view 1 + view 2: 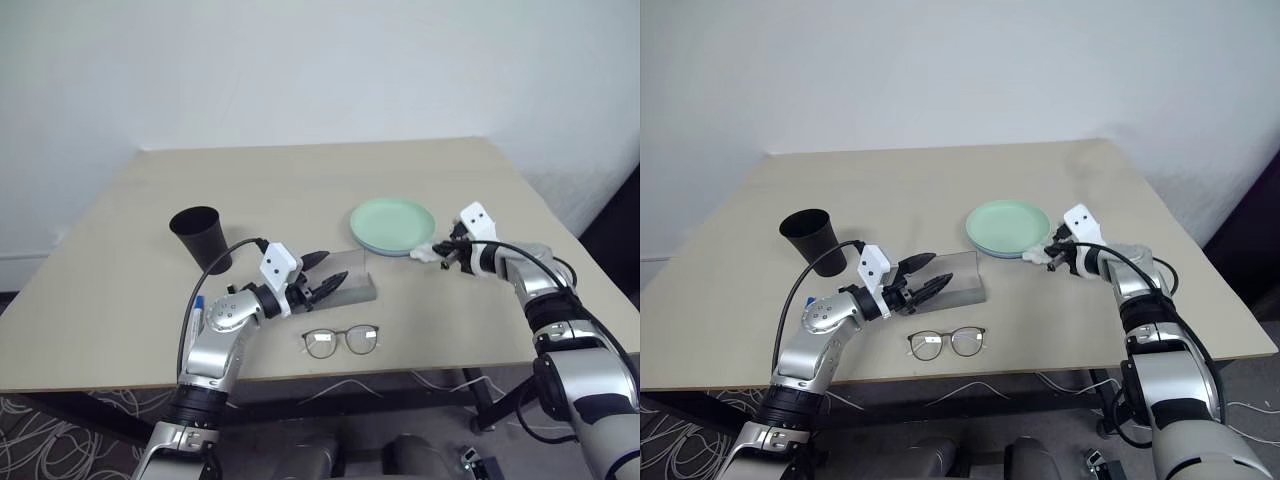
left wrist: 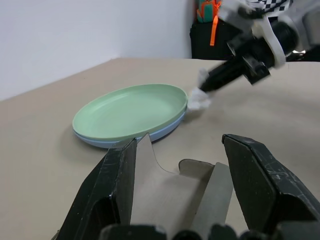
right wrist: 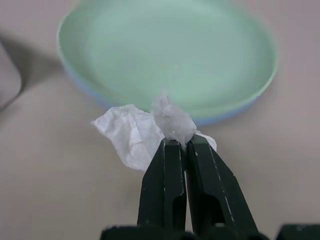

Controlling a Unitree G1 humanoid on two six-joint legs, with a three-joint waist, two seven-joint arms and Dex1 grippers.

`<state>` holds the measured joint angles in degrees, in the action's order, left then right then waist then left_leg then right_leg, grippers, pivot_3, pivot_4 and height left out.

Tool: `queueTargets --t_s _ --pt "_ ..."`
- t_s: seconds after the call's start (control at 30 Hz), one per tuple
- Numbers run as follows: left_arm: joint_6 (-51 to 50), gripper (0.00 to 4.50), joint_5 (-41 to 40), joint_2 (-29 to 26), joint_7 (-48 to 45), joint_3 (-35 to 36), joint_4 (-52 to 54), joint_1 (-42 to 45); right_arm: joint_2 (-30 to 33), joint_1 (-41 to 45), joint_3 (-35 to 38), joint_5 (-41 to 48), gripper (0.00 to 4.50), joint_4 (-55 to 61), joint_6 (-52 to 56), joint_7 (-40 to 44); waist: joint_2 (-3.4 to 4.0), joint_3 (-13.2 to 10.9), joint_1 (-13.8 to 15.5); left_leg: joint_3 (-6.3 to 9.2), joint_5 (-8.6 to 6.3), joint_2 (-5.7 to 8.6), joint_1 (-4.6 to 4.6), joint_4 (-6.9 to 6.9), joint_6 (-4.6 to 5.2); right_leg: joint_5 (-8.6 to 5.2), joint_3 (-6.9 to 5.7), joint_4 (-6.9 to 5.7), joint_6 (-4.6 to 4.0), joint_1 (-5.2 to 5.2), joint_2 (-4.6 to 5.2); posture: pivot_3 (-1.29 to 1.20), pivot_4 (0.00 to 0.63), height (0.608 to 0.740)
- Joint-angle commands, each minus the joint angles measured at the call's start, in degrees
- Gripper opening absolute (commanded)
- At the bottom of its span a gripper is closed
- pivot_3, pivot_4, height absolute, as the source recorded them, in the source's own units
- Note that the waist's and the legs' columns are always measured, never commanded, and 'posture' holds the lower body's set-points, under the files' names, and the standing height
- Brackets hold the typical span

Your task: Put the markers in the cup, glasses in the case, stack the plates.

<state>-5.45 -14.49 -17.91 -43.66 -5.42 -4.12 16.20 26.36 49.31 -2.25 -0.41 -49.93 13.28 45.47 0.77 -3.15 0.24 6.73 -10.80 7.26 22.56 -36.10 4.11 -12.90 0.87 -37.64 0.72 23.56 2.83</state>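
Observation:
The mint green plate [image 1: 393, 224] lies stacked on the light blue plate [image 2: 165, 131] at mid-right of the table. My right gripper [image 3: 177, 142] is shut on a crumpled white tissue [image 3: 131, 134] just beside the plates' near rim. The grey case [image 1: 352, 288] sits at the table's middle with its translucent lid [image 2: 172, 187] raised. My left gripper [image 1: 320, 276] stands open at the case's left end, with the lid's edge showing between its fingers. The glasses [image 1: 342, 341] lie in front of the case. The black cup [image 1: 198, 232] stands upright at the left. A marker [image 1: 199, 308] with a blue cap lies beside my left arm.
The beige table [image 1: 300, 180] reaches back to a white wall. Its front edge runs just below the glasses. A black cable [image 1: 215, 262] loops from my left arm toward the cup.

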Motion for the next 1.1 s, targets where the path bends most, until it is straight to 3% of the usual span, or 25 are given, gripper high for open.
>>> queueTargets --t_s 0.03,0.37,0.47,0.73,0.8,1.1 --pt "0.77 2.89 -0.32 -0.06 -0.16 0.59 0.53 0.87 -0.38 5.77 1.29 0.92 0.03 1.32 -2.06 -1.34 0.00 0.00 -0.01 0.00 0.00 0.00 0.01 0.00 0.00 0.00 0.00 0.00 0.00 0.01 0.00 0.00 0.000 0.736" --pt "0.84 2.89 0.06 0.18 0.41 0.70 0.73 0.95 -6.74 14.40 -1.30 -3.99 0.03 -16.95 -11.62 -8.13 0.00 0.00 -0.09 0.00 0.00 0.01 -0.03 0.01 -0.01 0.15 0.00 0.02 -0.25 0.05 -0.02 0.00 0.000 0.736" --pt "0.83 2.89 0.07 -0.02 0.73 0.95 1.19 0.41 -7.48 15.34 -0.76 -4.08 0.69 -20.02 -12.48 -9.23 0.00 0.00 -0.14 0.00 0.01 0.05 -0.01 0.01 -0.01 0.17 0.00 0.02 -0.28 0.08 -0.02 0.00 0.000 0.736" --pt "0.24 2.89 -0.10 -0.35 1.57 0.98 2.91 -1.08 -7.59 15.53 -0.38 -4.34 3.52 -20.74 -16.75 -9.66 0.03 0.01 -0.29 0.00 0.02 0.05 -0.03 0.10 -0.03 0.18 0.02 -0.03 -0.30 0.10 -0.09 0.00 0.000 0.736" --pt "0.04 2.89 -0.10 -0.50 1.50 1.01 2.91 -0.94 -7.09 15.20 -0.38 -4.17 3.52 -19.76 -18.51 -8.56 0.03 0.01 -0.29 0.00 0.03 0.04 -0.03 0.10 -0.04 0.17 0.02 -0.04 -0.29 0.11 -0.09 0.00 0.000 0.736" --pt "-3.78 2.89 -1.20 -2.72 -2.49 0.01 1.93 0.64 -2.35 1.81 -0.92 0.32 3.52 -3.62 -25.21 12.67 0.02 0.01 -0.24 0.04 0.02 0.06 -0.04 0.03 -0.03 0.02 -0.02 0.04 -0.03 0.01 -0.03 0.00 0.000 0.736"
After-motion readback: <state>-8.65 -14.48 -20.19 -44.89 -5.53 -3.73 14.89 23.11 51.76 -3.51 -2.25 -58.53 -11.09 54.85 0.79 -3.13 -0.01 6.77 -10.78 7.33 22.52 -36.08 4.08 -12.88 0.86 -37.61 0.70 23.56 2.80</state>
